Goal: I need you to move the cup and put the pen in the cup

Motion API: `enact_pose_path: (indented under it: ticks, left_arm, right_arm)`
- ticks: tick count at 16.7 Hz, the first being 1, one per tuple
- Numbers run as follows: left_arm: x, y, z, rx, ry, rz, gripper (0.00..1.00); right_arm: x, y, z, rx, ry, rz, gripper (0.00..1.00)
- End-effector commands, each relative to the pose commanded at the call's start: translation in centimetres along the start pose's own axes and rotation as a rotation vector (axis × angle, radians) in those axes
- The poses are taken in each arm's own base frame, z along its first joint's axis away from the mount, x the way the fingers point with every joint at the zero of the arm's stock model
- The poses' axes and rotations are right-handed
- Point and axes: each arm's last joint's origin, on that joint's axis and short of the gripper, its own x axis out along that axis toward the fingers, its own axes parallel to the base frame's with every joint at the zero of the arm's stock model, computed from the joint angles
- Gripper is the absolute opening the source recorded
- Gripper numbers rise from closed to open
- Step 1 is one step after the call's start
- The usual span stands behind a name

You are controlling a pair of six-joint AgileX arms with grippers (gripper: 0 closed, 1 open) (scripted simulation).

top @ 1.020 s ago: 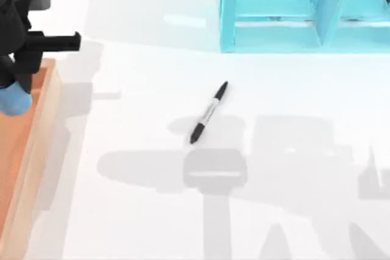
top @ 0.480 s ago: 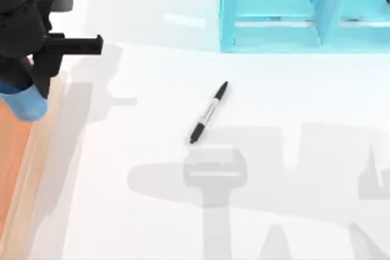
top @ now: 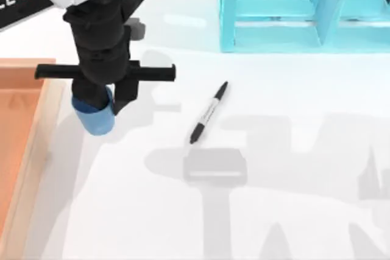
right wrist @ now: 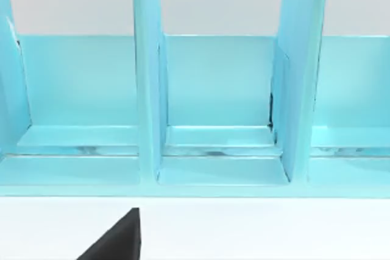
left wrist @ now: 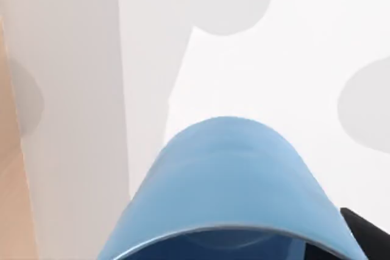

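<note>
The blue cup (top: 94,117) hangs in my left gripper (top: 99,103), which is shut on its rim, above the white table just right of the orange tray. In the left wrist view the cup (left wrist: 225,181) sits close under the camera, with its open mouth at the bottom edge of the picture. The pen (top: 208,112) lies flat and slanted on the table, to the right of the cup and apart from it; it has black ends and a pale barrel. In the right wrist view one dark fingertip (right wrist: 116,243) of my right gripper shows, facing the shelf.
An orange tray (top: 21,150) with a raised wooden rim occupies the table's left edge. A large turquoise shelf unit (top: 292,10) stands at the back right, and its compartments (right wrist: 213,101) face the right wrist camera. Arm shadows fall across the white table.
My left arm has carried the cup from over the tray rightward onto the open table, toward the pen. The pen has not moved.
</note>
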Motion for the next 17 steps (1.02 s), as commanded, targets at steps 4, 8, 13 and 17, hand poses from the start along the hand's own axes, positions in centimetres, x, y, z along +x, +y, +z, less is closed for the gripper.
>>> enact_pose_path:
  ticks: [4, 8, 13, 17]
  left_arm:
    - [2.0, -2.6, -0.2, -0.004, -0.012, 0.011, 0.0]
    - [2.0, -2.5, -0.2, -0.006, -0.011, 0.008, 0.0]
    - [5.4, -2.2, -0.2, -0.001, -0.017, 0.008, 0.0]
    - [6.5, -2.0, -0.3, -0.004, -0.012, 0.011, 0.0]
  right_arm:
    - [0.0, 0.0, 0.0, 0.0, 0.0, 0.0, 1.0]
    - [0.0, 0.0, 0.0, 0.0, 0.0, 0.0, 1.0]
    - [0.0, 0.0, 0.0, 0.0, 0.0, 0.0, 1.0]
    - [0.0, 0.0, 0.0, 0.0, 0.0, 0.0, 1.0]
